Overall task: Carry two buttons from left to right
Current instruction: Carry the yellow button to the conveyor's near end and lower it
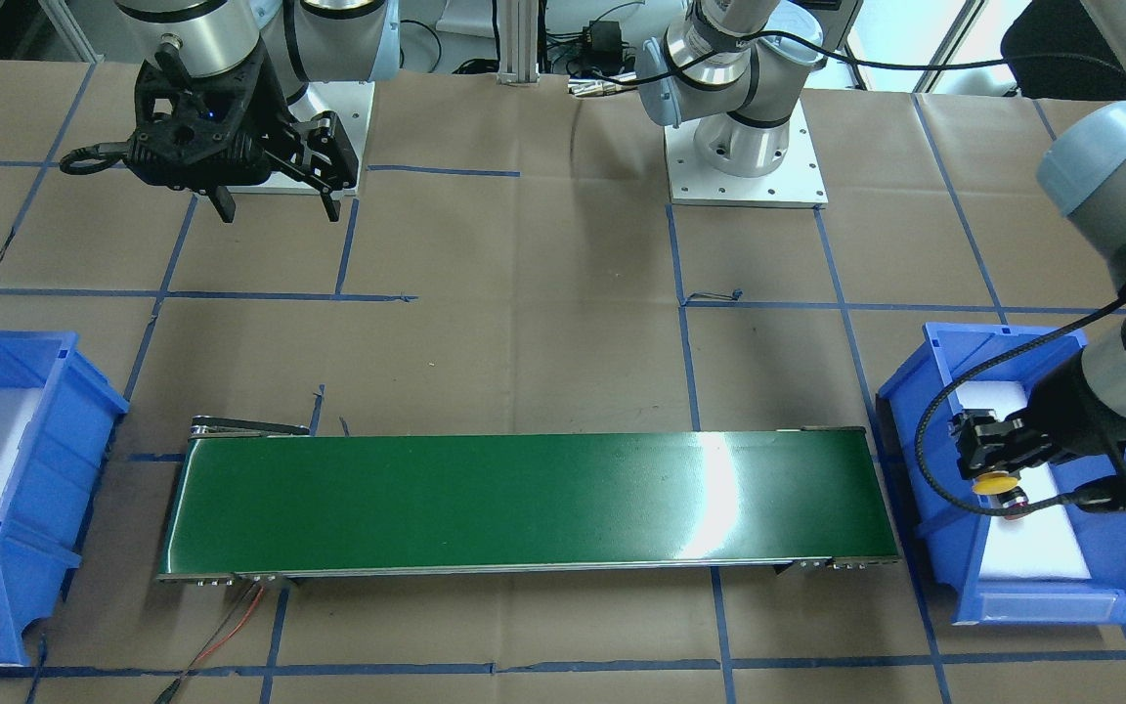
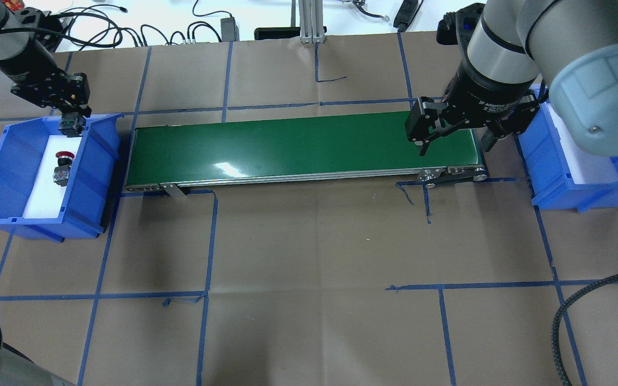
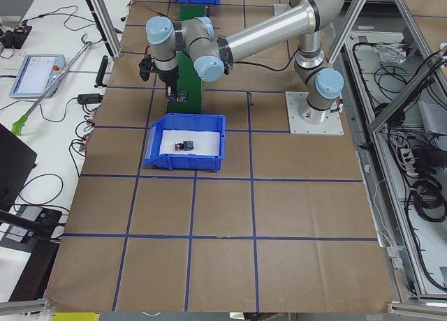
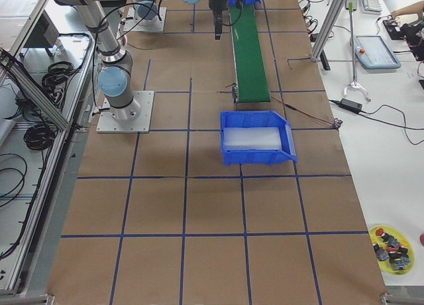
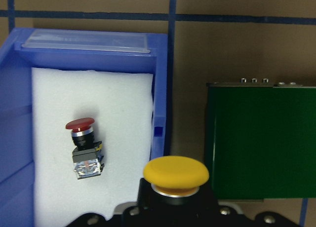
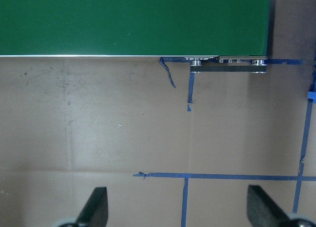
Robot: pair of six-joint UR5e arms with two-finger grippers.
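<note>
The left gripper [image 2: 69, 121] has its fingers closed on the black body of the yellow button [image 5: 176, 173]; the yellow mushroom cap points toward the wrist camera and hides the fingers almost fully in the left wrist view. The button hangs in the air above the blue bin [image 2: 101, 161] at the robot's left end of the counter [image 2: 309, 257]. It is close to the bin wall that faces the conveyor belt [image 2: 298, 145], and it touches neither the bin nor the belt; whether it is exactly over the wall or a little inside it, I cannot tell.

The red button [image 5: 84, 149] lies on its side on the white foam pad [image 5: 118, 118] inside the same bin, with the red cap toward the bin's clear label strip and the clear contact block at the other end; nothing holds it, and it is well apart from the yellow one.

The right gripper [image 2: 455, 143] hovers near the other end of the green belt, beside the second blue bin [image 2: 556, 185]. Its fingers [image 6: 96, 209] are spread wide with nothing between them; the right wrist view shows only brown paper and blue tape lines under them, with the belt edge farther on. The second bin shows a white foam pad and no button on the visible part of it.
</note>
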